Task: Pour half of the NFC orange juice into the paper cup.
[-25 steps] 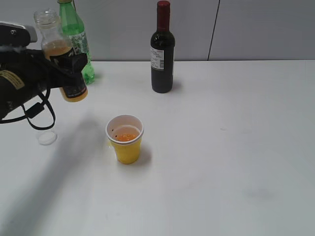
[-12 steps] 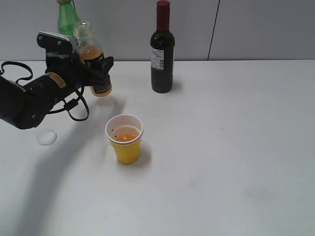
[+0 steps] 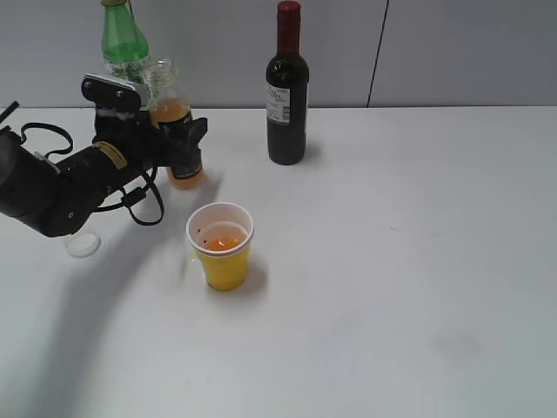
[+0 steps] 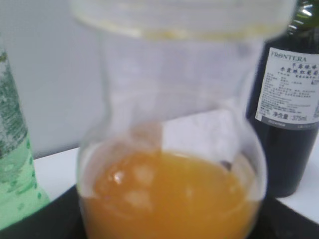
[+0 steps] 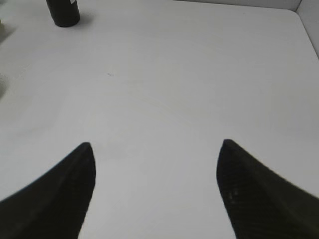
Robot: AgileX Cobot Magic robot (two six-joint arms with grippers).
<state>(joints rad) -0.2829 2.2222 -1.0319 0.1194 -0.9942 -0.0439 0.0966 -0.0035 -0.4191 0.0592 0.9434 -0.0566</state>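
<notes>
NFC orange juice (image 3: 177, 131): small clear bottle, black label, uncapped, upright, roughly half full, clamped between the left gripper's (image 3: 184, 139) jaws. Paper cup (image 3: 221, 246): yellow outside, white inside, upright, holding some juice, below and right of those jaws, apart.

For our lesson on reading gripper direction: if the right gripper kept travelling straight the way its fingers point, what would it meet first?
The way looks free: ahead of the open right gripper lies only bare white table. The wine bottle stands far off to the left of that line, though depth is hard to judge.
</notes>
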